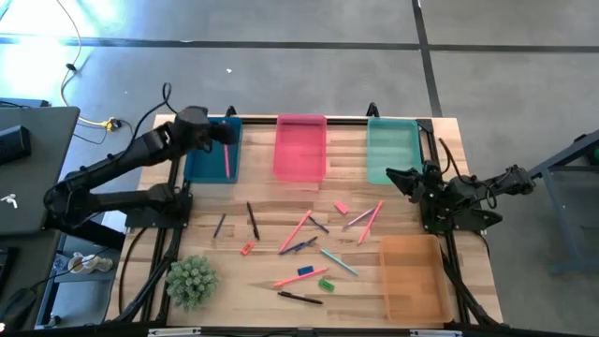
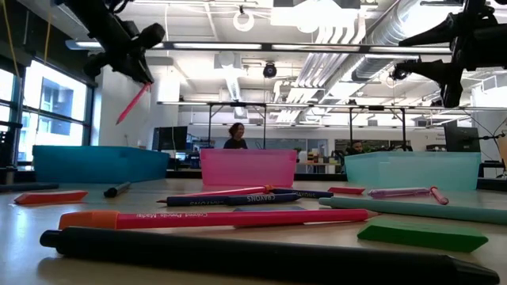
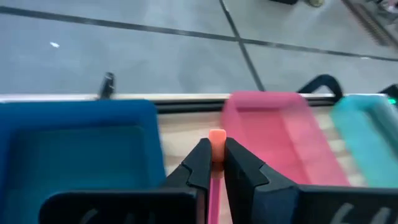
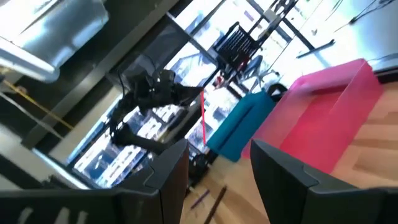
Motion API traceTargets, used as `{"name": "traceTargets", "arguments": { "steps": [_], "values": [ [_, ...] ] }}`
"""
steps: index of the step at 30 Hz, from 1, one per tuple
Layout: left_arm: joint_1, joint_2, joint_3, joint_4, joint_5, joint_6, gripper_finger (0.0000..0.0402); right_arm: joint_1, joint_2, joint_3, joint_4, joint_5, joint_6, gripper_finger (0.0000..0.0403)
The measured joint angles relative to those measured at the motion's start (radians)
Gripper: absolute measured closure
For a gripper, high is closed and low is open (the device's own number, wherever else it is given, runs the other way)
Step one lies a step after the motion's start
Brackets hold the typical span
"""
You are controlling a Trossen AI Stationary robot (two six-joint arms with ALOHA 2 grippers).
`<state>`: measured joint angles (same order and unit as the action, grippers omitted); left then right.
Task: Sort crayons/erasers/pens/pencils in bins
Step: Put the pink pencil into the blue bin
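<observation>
Fingers of the left gripper are clamped on a pink pencil hanging over the blue bin at the surface's far left, seemingly for dropping, while the right gripper, fingers apart and empty, waits near the teal bin.

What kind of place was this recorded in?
Probably an open-plan lab or workshop: exposed ceiling ducts, a bare concrete floor, and a person at workbenches behind the wooden table.
</observation>
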<state>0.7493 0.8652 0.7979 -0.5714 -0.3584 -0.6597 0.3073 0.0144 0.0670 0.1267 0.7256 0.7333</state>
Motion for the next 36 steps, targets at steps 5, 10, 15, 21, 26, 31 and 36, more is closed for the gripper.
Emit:
{"name": "traceTargets", "arguments": {
  "steps": [5, 10, 15, 21, 26, 31, 36],
  "values": [
    [0.158, 0.038, 0.0, 0.009, 0.089, 0.13, 0.0387, 0.0, 0.0, 0.006, 0.035, 0.002, 0.0, 0.0238],
    [0.207, 0.103, 0.01, 0.016, 0.146, 0.203, 0.0387, 0.0, 0.007, 0.043, 0.035, 0.004, -0.02, 0.0238],
    [0.213, 0.196, 0.014, 0.016, 0.141, 0.203, 0.0387, 0.0, 0.066, 0.099, 0.037, 0.026, -0.06, 0.0238],
    [0.22, 0.298, 0.012, 0.007, 0.104, 0.168, 0.0387, 0.0, 0.197, 0.169, 0.034, 0.042, -0.085, 0.0238],
    [0.234, 0.354, 0.012, 0.006, 0.093, 0.165, 0.0387, 0.0, 0.303, 0.228, 0.006, 0.043, -0.087, 0.0238],
    [0.233, 0.4, 0.012, -0.002, 0.087, 0.157, 0.0387, 0.0, 0.39, 0.275, -0.054, 0.043, -0.079, 0.0238],
    [0.233, 0.438, 0.012, -0.002, 0.074, 0.156, 0.0387, 0.0, 0.467, 0.301, -0.143, 0.042, -0.031, 0.0238]
  ]
}}
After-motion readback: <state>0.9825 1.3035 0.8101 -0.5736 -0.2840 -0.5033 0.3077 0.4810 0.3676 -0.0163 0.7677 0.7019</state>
